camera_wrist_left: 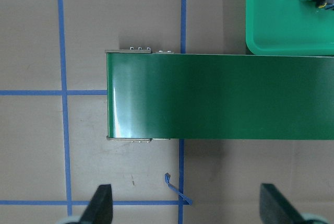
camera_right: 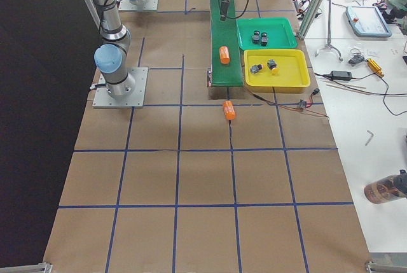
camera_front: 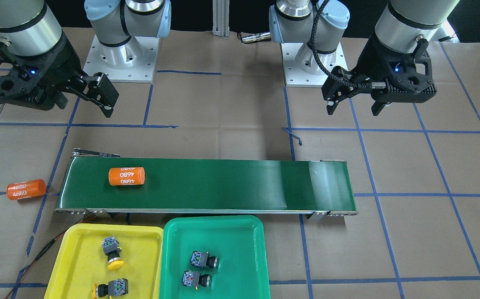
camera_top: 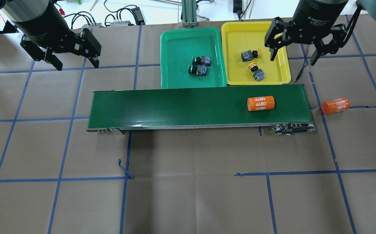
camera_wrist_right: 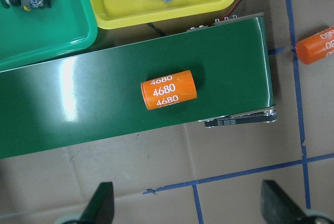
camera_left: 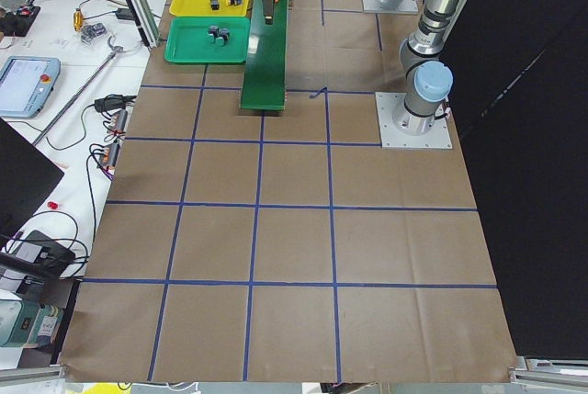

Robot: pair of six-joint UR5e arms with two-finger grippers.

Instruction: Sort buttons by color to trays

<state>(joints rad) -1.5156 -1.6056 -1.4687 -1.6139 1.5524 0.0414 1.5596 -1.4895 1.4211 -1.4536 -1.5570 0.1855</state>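
Here blue tape (camera_wrist_left: 31,92) grids the brown-papered table (camera_top: 188,201).

Overhead, front cams opposed; wrist cams straight down, both show belt (camera_wrist_left: 209,98).

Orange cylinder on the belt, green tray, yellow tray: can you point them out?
orange cylinder on the belt (camera_top: 261,103): overhead view, its labelled side.
green tray (camera_top: 178,45): overhead view, bare patch of floor.
yellow tray (camera_top: 236,35): overhead view, bare patch of floor.
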